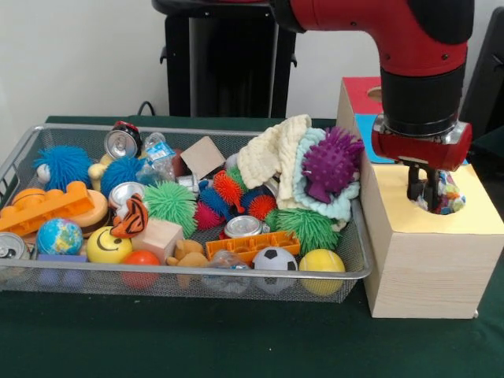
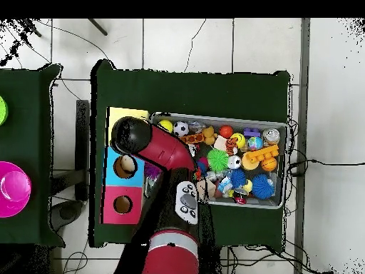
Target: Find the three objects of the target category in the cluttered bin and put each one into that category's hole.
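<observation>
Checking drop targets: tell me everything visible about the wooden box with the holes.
The wooden box stands right beside the wire bin, on the green cloth. Pale wood sides; the top carries three coloured panels in a row, yellow, blue and red, the blue and red each with a round hole in the overhead view. The hand hangs over the yellow panel's hole, with a multicoloured object at its tips. A cream cloth and purple spiky ball lean against its bin-side wall.

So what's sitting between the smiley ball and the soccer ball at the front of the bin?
In the front view, a red-orange ball, a tan plush toy and an orange plastic brick lie between the smiley ball and the soccer ball.
</observation>
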### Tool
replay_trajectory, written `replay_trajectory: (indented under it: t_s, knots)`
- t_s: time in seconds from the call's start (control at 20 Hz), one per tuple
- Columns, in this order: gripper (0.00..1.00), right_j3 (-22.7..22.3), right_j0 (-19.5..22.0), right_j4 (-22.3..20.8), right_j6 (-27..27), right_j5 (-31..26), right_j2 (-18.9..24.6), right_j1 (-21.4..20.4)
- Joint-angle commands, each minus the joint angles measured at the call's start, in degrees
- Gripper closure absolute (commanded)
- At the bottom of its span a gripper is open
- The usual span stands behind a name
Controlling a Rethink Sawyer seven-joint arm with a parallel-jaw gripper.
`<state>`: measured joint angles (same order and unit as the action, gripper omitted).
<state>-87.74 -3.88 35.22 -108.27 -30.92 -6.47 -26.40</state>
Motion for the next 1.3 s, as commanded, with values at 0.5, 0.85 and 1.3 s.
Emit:
replay_trajectory:
  t_s: [0.5, 0.85, 1.3]
  knots:
    - [1.0, -5.74, -0.11, -2.62, -16.35, -6.98, -4.77, 7.17]
    - [1.0, -4.45, -0.52, -1.09, -17.13, -1.17, -3.61, 10.36]
    - [1.0, -1.06, -1.81, -0.27, -17.98, 0.2, -4.8, 16.39]
